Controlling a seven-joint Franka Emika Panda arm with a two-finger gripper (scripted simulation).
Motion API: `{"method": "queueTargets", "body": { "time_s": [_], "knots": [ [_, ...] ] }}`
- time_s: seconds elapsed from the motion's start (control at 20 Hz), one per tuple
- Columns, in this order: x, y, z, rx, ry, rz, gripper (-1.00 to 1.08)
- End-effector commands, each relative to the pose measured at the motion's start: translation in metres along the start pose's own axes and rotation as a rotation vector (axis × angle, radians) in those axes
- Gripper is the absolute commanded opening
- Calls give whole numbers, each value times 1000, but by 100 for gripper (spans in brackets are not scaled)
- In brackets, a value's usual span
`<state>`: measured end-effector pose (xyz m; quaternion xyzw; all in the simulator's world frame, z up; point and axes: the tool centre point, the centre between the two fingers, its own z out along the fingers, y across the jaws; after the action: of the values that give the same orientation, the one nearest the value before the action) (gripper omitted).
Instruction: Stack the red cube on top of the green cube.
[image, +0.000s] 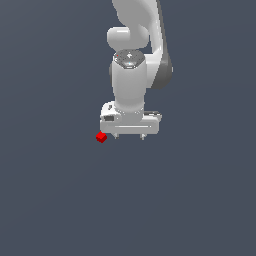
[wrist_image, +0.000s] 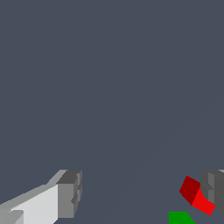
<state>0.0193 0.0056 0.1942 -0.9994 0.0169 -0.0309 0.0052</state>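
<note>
- While the claw (image: 129, 136) is held low over the dark desk (image: 60, 200), its fingers (wrist_image: 69, 194) are spread wide apart, nothing clamped.
- The red cube (image: 101, 137) is seen on the desk just beside the claw, at the exterior view's left.
- In the wrist view, the red cube (wrist_image: 196, 195) is seen tilted, close by one finger.
- The green cube (wrist_image: 180, 217) is seen near the red cube, cropped at the frame edge in the wrist view; hidden in the exterior view.

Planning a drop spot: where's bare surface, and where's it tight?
Bare grey floor all round in the exterior view: wide at its left, its right, and below the red cube. Crowded only at the gripper: wrist view shows the red cube beside one finger, green cube close by.
</note>
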Motion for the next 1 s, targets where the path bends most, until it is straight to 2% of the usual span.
{"method": "queueTargets", "body": {
  "time_s": [0.0, 0.2, 0.4, 0.65, 0.95],
  "knots": [
    [0, 0, 0, 0, 0, 0, 100],
    [-3, 6, 4, -1, -2, 16, 100],
    [-11, 24, 16, -4, -8, 65, 100],
    [-33, 62, 41, -10, -20, 169, 100],
    [-76, 117, 80, -20, -40, 336, 100]
  ]
}}
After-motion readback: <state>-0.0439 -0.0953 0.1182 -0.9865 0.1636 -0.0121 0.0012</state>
